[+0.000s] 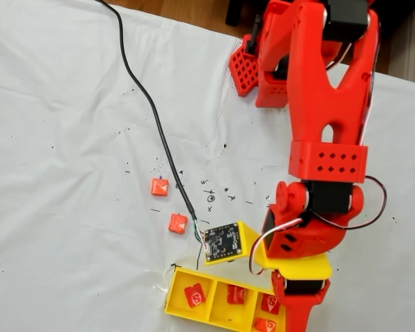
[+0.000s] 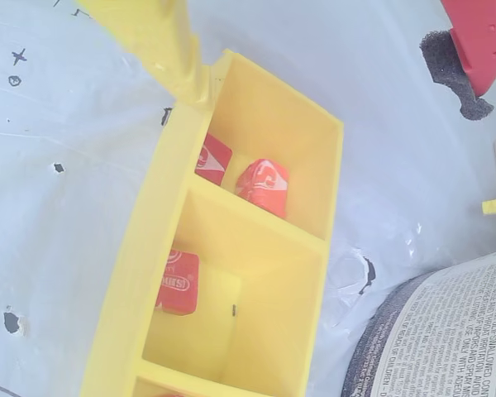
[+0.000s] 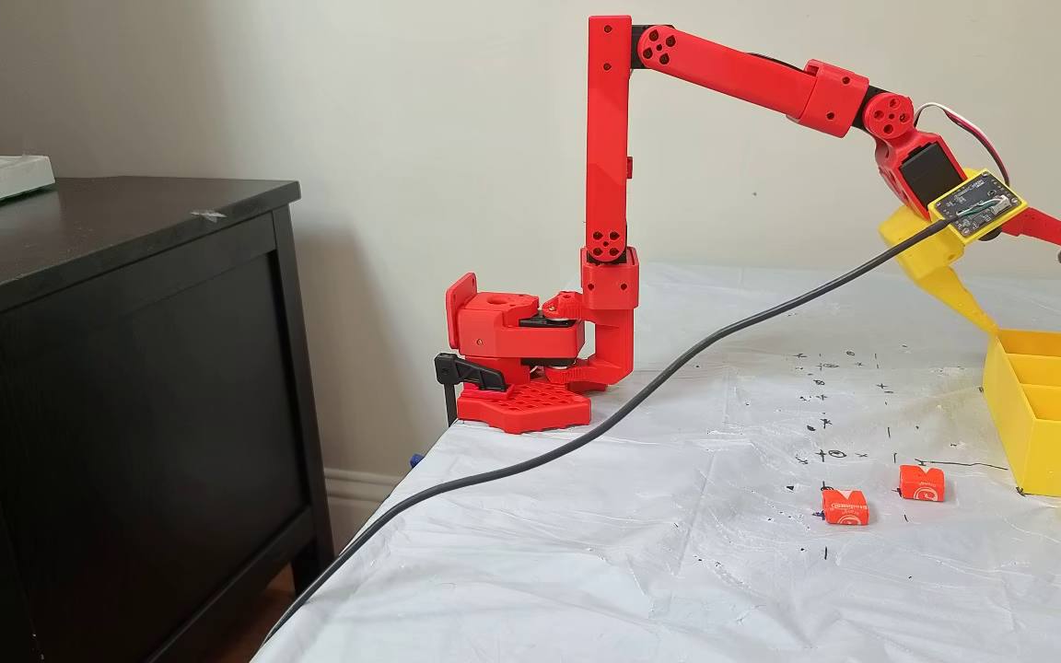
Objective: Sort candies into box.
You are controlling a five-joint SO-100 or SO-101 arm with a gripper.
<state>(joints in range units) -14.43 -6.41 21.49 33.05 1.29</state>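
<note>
Candies (image 1: 159,187) wait outside the box (image 3: 1055,442). Gripper (image 3: 1032,281) is wide, empty; its yellow finger touches the rim and may push it.

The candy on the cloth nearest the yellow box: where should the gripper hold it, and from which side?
Probably from straight above, one finger on each of two opposite flat sides of that candy. It lies flat, low and square, apart from the other loose candy and the box, so both sides seem free.

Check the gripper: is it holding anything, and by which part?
Nothing is held. The gripper hangs over the box with its jaws wide apart and nothing between them. In the wrist view, two candies lie in the compartment below.
</note>
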